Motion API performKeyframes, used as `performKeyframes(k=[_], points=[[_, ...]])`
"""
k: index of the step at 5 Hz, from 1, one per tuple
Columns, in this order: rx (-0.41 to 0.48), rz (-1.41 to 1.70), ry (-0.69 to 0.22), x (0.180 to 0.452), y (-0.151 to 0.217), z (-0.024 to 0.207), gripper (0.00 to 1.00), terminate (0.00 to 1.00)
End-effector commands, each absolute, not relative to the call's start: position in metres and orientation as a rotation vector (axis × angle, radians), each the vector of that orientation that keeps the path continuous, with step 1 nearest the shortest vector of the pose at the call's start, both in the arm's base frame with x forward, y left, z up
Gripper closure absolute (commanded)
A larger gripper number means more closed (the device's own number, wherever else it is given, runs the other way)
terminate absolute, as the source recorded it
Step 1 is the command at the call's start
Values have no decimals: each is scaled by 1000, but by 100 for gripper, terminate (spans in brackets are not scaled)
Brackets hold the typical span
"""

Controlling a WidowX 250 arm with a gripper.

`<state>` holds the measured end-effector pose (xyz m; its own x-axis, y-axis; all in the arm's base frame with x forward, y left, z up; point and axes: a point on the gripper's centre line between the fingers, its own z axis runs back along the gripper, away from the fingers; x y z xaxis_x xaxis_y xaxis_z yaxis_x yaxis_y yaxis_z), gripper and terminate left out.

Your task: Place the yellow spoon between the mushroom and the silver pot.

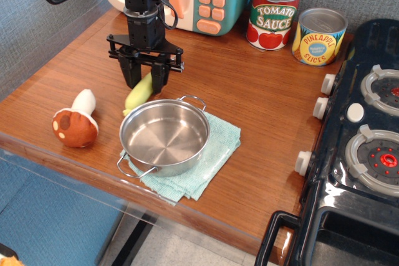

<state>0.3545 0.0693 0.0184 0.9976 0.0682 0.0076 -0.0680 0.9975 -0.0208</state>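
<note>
- My black gripper [144, 78] is open around the upper end of the pale yellow-green, corn-like spoon [138, 96].
- The spoon slants down-left, its lower end just beside the shiny round steel pot [164, 136] on a folded teal cloth [219, 147].
- The reddish-brown spotted toy mushroom [75, 121] lies left on the wooden counter [249, 104], apart from the spoon.

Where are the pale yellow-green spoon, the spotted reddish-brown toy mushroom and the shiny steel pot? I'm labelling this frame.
pale yellow-green spoon [138, 94], table camera view, on its chunky handle.
spotted reddish-brown toy mushroom [74, 128], same view, on its cap.
shiny steel pot [163, 136], same view, on its bare inner bottom.
</note>
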Motion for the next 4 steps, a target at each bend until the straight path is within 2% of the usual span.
performKeyframes(k=[1,2,3,4], points=[[30,69,-221,351,68,116,0,0],[-12,169,-211,350,74,126,0,0],[-12,169,-211,350,74,126,0,0],[-12,169,-211,350,74,126,0,100]])
